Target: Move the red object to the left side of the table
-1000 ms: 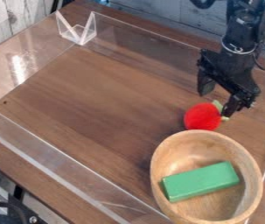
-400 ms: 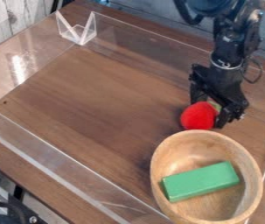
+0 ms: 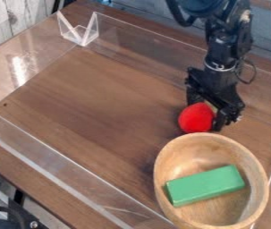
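The red object point(image 3: 196, 117), a small round bright-red toy, rests on the dark wood table point(image 3: 102, 98) at the right, just beyond the rim of the wooden bowl. My black gripper point(image 3: 209, 106) points straight down right over it, open, with its fingers low on either side of the toy's upper right part. The toy's far side is hidden behind the fingers. I cannot tell whether a finger touches it.
A round light wooden bowl point(image 3: 185, 165) with a green rectangular block point(image 3: 205, 185) in it stands at the front right. Low clear acrylic walls point(image 3: 54, 170) edge the table. A clear V-shaped stand point(image 3: 78, 29) sits at the back left.
The gripper has come down and shifted left in the picture, from above and right of the red toy to around it. The toy has shifted slightly left.
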Controlling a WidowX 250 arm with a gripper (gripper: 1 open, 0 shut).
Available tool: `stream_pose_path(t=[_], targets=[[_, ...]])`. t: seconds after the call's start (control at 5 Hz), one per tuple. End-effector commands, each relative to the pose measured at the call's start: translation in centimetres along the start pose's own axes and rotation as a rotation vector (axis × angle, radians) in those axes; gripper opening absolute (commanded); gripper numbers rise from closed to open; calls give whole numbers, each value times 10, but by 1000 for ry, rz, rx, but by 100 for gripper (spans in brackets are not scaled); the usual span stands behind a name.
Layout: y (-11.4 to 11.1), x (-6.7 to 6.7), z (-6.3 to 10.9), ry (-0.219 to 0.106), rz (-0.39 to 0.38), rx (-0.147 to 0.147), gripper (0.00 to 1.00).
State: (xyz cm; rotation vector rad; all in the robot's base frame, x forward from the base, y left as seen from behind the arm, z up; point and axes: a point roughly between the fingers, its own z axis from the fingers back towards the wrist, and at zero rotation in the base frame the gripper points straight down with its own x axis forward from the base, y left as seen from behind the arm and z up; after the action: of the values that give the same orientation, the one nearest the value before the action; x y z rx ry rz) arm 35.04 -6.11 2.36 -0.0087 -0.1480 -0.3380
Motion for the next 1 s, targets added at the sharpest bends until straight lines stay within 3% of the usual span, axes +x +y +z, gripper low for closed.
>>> stream_pose_path(t=[0.0, 0.2, 0.4, 0.8], targets=[[-12, 8, 10, -48, -23, -10, 100], [-8, 13, 7, -53, -29, -21, 0], [-3, 19, 5, -56, -32, -37, 100], [11, 16, 3, -39, -66, -59, 100]])
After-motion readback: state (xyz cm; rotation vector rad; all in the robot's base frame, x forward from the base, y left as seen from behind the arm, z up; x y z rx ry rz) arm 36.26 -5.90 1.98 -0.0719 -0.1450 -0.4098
